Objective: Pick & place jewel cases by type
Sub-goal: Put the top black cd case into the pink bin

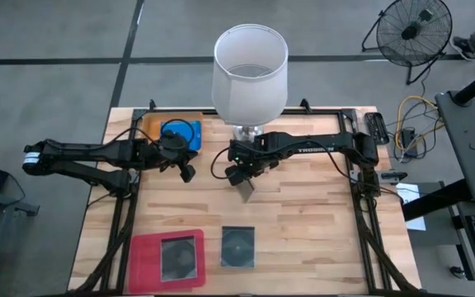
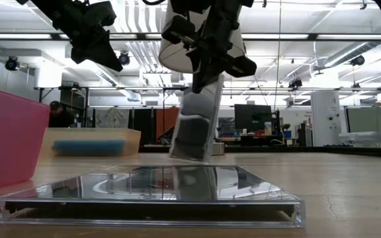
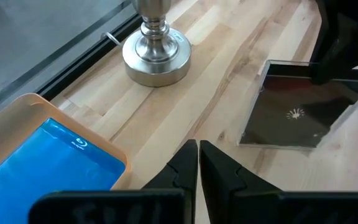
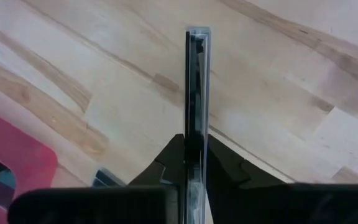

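— Step? 
— Carrying: right gripper (image 4: 194, 163) pinching dark jewel case (image 2: 196, 125) edgewise, lifted above mid-table. Left gripper (image 3: 198, 168) pressed together, idle near orange tray (image 1: 150, 124).
— Next? 
— Probably over to jewel case beside magenta tray (image 1: 145, 257), then flat release.

Both arms are matte black and chunky, built from boxy links with rounded joints. The right arm (image 1: 312, 145) has pale lettering printed along its long link, and thin black cables loop loose around its wrist. The left arm (image 1: 97, 154) ends in a whitish cap at its base. The fingers (image 3: 219, 171) are dark, tapered wedges.
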Robot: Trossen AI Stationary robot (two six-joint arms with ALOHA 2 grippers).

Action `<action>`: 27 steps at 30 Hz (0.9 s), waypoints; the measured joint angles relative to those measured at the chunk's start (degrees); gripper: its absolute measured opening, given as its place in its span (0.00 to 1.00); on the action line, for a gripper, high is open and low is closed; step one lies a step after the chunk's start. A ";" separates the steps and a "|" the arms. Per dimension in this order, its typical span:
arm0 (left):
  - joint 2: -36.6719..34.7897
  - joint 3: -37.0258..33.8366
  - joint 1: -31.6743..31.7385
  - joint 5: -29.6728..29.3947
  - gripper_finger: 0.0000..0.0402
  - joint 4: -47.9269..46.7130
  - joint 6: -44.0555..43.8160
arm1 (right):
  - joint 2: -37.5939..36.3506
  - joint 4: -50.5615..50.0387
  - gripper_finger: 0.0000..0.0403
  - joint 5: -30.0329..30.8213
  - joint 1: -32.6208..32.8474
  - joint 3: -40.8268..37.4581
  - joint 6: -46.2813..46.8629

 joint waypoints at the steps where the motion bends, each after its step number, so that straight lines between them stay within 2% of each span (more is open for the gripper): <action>1: 0.00 0.00 -0.01 0.00 0.00 0.00 -0.01 | -0.01 0.00 0.07 0.00 0.00 0.00 -0.13; 9: 0.00 0.00 0.00 0.00 0.00 -0.01 -0.32 | -1.79 -0.09 0.07 -0.11 0.02 1.22 -3.18; 13: 0.00 0.00 0.00 0.00 0.00 0.00 -0.32 | -3.05 0.24 0.07 -2.35 0.58 3.92 -5.76; 22: -1.32 0.00 0.01 0.63 0.00 -0.59 -0.30 | -4.94 -1.53 0.07 -8.57 7.39 12.31 -12.57; 27: -5.62 0.00 -0.15 1.73 0.00 -1.39 -0.62 | -4.94 -2.36 0.07 -10.99 11.70 14.10 -14.06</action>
